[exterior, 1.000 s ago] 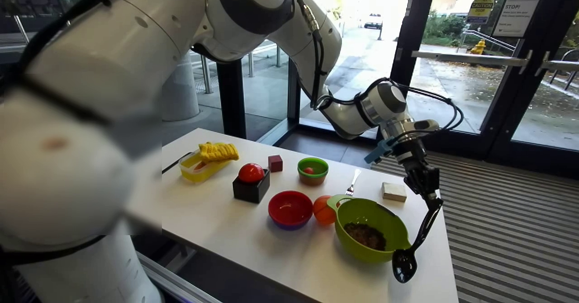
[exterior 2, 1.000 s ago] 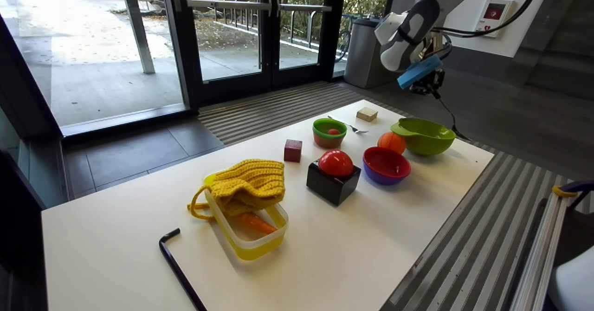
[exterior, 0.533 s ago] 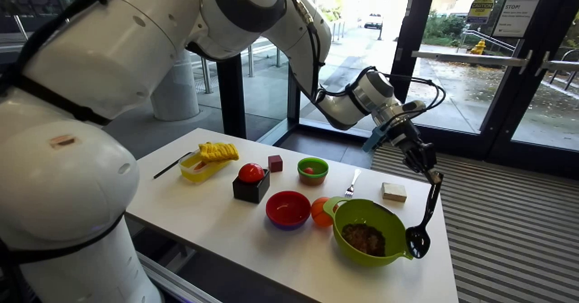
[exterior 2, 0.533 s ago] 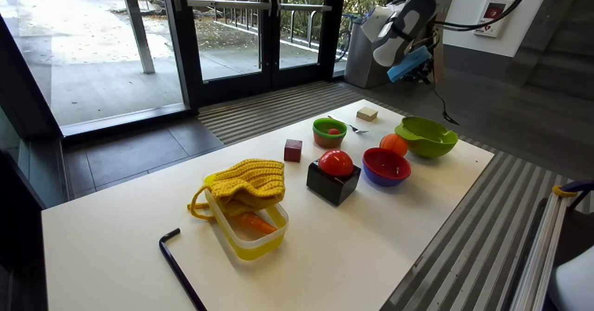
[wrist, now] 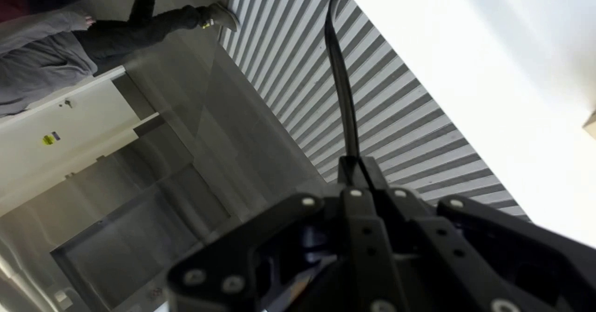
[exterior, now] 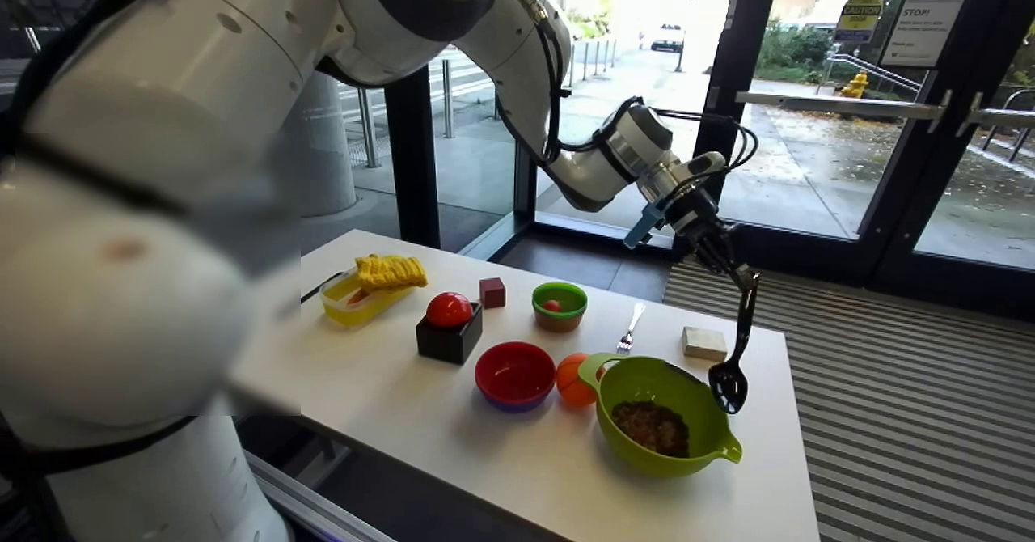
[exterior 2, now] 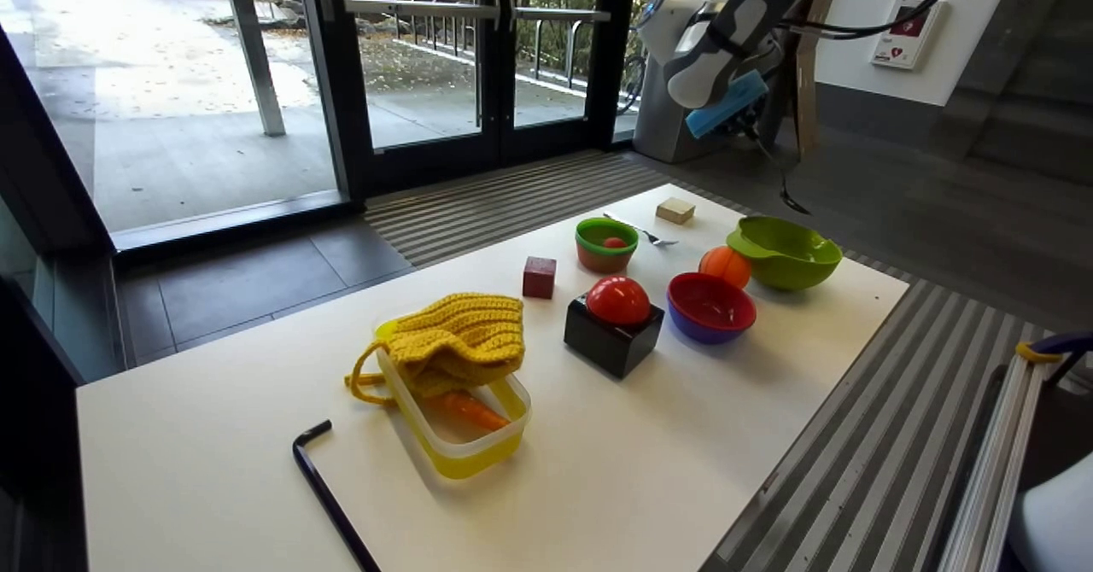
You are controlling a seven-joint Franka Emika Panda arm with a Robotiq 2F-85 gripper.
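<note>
Since a second ago, my pincer (exterior: 745,276) and the black spoon (exterior: 743,328) have risen in both exterior views. The pincer is closed narrowly on the upper end of the spoon's handle (wrist: 343,84). The spoon's long axis stands steep, slightly off vertical, head (exterior: 728,387) pointing down. It hangs below the pincer, its handle running on from the grip in the wrist view, its head near the green bowl (exterior: 671,386).
</note>
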